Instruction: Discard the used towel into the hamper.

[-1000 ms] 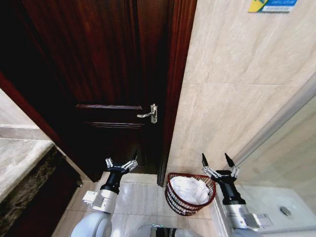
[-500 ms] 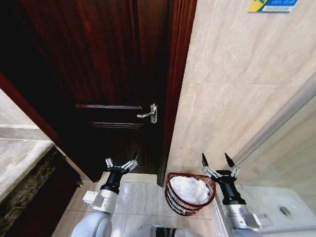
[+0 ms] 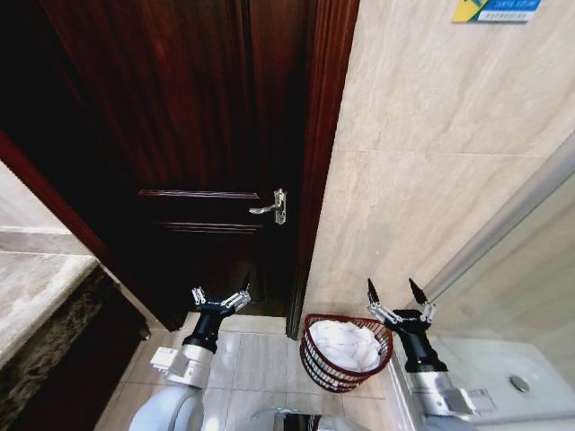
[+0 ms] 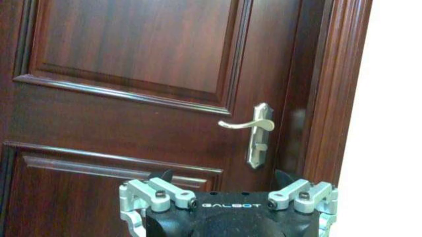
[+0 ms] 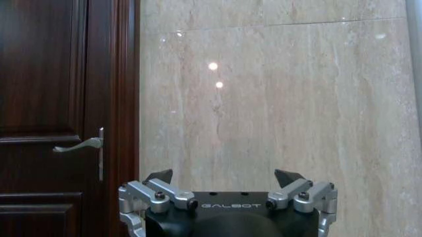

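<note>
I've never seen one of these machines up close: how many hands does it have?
2. The left hand is open in front of the dark wooden door; the right hand is open beside the hamper, which holds a white towel.

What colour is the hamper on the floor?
Dark reddish-brown open weave hamper, with a white towel inside; clearest in the head view.

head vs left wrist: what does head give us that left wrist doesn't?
Head view alone: the hamper on the floor by the door frame with the white towel inside it, the right gripper open and empty just to the hamper's right, the tiled wall and a stone counter. Left wrist view alone: a close look at the door's moulded panels. Both: the dark wooden door, its lever handle and the left gripper, open and empty.
</note>
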### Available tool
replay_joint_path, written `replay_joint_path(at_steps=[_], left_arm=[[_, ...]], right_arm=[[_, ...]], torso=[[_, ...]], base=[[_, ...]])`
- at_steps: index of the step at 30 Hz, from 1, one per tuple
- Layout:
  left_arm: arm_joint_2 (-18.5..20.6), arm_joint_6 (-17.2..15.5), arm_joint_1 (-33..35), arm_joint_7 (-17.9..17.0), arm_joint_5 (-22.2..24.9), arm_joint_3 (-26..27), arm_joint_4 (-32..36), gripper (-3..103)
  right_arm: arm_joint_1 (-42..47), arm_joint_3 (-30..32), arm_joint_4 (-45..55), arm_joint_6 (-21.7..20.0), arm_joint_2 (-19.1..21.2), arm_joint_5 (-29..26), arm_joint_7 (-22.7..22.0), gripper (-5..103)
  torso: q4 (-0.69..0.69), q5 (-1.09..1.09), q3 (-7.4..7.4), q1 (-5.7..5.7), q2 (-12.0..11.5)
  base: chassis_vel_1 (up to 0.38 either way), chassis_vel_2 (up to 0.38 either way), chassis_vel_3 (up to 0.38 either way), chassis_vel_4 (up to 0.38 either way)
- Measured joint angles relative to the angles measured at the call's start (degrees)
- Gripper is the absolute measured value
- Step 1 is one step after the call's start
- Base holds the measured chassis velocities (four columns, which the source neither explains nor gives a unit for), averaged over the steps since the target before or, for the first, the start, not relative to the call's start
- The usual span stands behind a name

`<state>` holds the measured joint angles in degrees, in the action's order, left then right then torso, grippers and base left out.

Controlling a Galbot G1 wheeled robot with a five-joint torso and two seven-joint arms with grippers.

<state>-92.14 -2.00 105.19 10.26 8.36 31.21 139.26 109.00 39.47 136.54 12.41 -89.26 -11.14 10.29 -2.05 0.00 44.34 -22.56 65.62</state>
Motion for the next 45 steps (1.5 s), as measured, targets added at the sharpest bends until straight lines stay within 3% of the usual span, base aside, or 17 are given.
replay_joint_path(at_steps=[12,29,38,45], left_arm=[[0.0,0.0,0.0,0.0,0.0,0.0,0.0,100],[0.0,0.0,0.0,0.0,0.0,0.0,0.0,100],[0.0,0.0,0.0,0.0,0.0,0.0,0.0,100],[0.0,0.0,0.0,0.0,0.0,0.0,0.0,100]], right_arm=[[0.0,0.0,0.0,0.0,0.0,0.0,0.0,100],[0.0,0.0,0.0,0.0,0.0,0.0,0.0,100],[0.0,0.0,0.0,0.0,0.0,0.0,0.0,100],[0.0,0.0,0.0,0.0,0.0,0.0,0.0,100]], torso=[[0.0,0.0,-0.19,0.17,-0.35],[0.0,0.0,-1.53,1.3,-2.83],[0.0,0.0,-1.56,1.32,-2.87],[0.0,0.0,-0.74,0.55,-1.28]], base=[[0.0,0.0,0.0,0.0],[0.0,0.0,0.0,0.0],[0.0,0.0,0.0,0.0],[0.0,0.0,0.0,0.0]])
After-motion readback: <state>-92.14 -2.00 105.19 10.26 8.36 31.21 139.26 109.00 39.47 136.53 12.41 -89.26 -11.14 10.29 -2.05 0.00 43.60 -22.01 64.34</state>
